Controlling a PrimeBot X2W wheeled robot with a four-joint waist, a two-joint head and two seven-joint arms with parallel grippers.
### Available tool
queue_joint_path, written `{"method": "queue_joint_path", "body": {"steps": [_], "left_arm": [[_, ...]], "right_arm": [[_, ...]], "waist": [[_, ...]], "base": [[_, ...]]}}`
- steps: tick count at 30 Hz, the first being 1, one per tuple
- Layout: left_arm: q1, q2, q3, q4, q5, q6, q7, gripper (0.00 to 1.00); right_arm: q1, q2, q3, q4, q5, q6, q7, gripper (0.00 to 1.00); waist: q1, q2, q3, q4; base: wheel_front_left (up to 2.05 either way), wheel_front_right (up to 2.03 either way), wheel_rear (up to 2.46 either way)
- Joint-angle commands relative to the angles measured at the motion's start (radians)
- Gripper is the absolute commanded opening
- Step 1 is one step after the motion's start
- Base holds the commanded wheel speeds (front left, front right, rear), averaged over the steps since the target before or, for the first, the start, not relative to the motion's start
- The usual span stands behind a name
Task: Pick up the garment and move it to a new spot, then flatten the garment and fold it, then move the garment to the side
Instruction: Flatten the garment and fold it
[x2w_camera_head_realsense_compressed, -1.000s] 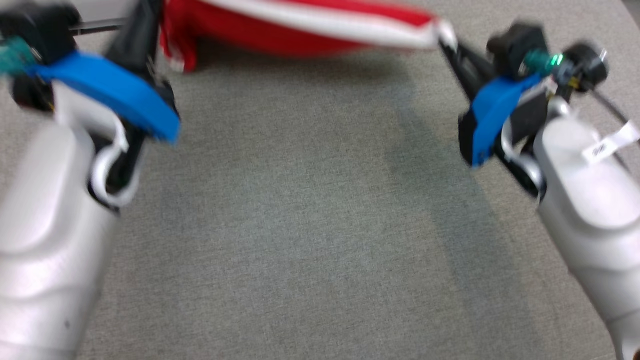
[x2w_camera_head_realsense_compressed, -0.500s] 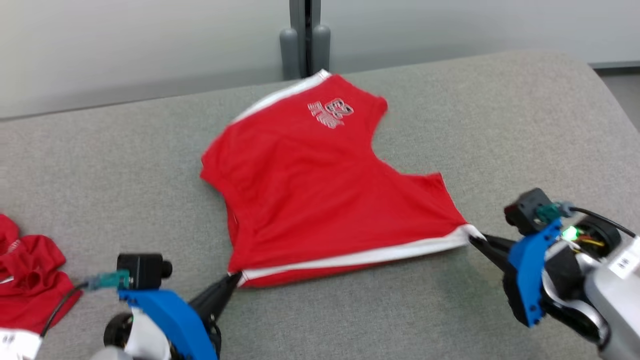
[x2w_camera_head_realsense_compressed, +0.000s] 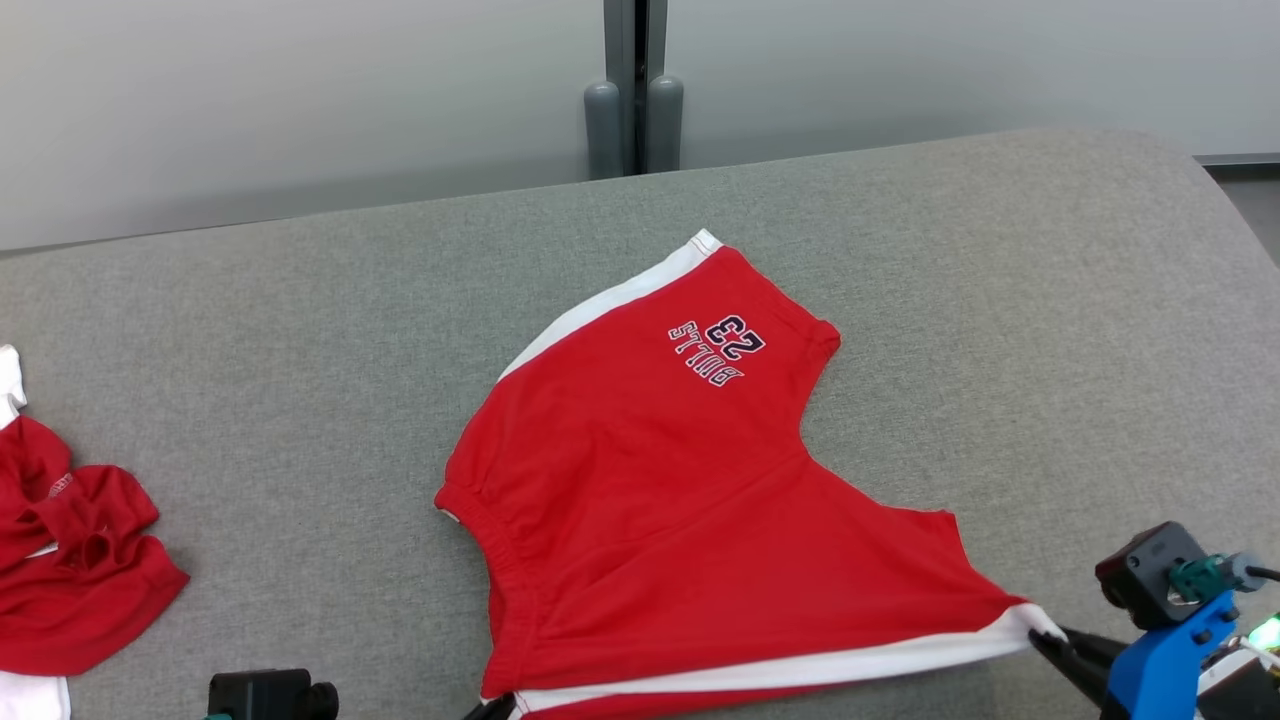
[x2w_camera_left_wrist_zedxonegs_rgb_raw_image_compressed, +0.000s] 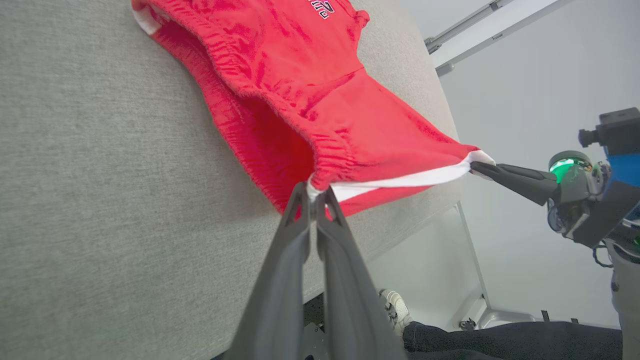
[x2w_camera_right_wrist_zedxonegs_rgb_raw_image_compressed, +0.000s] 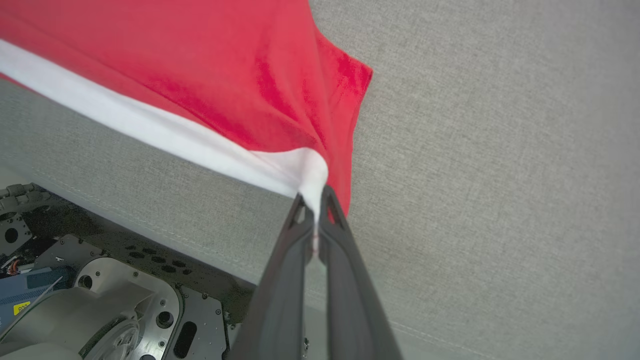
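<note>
The shorts (x2w_camera_head_realsense_compressed: 700, 520) have come down from the air and now lie spread on the grey table (x2w_camera_head_realsense_compressed: 300, 330), reaching its front edge. The left gripper (x2w_camera_left_wrist_zedxonegs_rgb_raw_image_compressed: 315, 192) pinches the waistband corner and the right gripper (x2w_camera_right_wrist_zedxonegs_rgb_raw_image_compressed: 314, 197) the hem corner, both low at that edge with the white stripe taut between them. More red clothing (x2w_camera_head_realsense_compressed: 70, 560) lies at the left edge, and a pale wall (x2w_camera_head_realsense_compressed: 300, 100) stands behind.

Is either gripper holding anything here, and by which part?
Both hold the red shorts: the left gripper pinches the waistband corner of the white side stripe, the right gripper its leg-hem corner.
</note>
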Motion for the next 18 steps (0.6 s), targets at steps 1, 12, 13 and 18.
{"method": "queue_joint_path", "body": {"steps": [1, 12, 13, 18], "left_arm": [[0.003, -0.007, 0.018, -0.003, -0.004, 0.009, -0.016, 0.00], [-0.219, -0.124, 0.026, 0.126, 0.017, 0.002, -0.043, 0.00], [-0.255, -0.139, 0.023, 0.148, 0.019, 0.003, -0.037, 0.00], [-0.440, -0.244, 0.016, 0.297, 0.030, -0.008, -0.054, 0.00]], "right_arm": [[0.007, -0.002, -0.023, -0.029, -0.021, -0.002, 0.017, 0.00], [-0.339, -0.070, 0.114, 0.044, -0.069, -0.001, -0.054, 0.00], [-0.387, -0.080, 0.129, 0.072, -0.067, -0.001, -0.067, 0.00], [-0.639, -0.119, 0.236, 0.240, -0.037, -0.001, -0.147, 0.00]], "waist": [[0.0002, 0.0000, 0.004, 0.003], [0.0002, 0.0000, 0.091, 0.063], [0.0002, 0.0000, 0.108, 0.075], [0.0002, 0.0000, 0.187, 0.149]], "base": [[0.00, 0.00, 0.00], [0.00, 0.00, 0.00], [0.00, 0.00, 0.00], [0.00, 0.00, 0.00]]}}
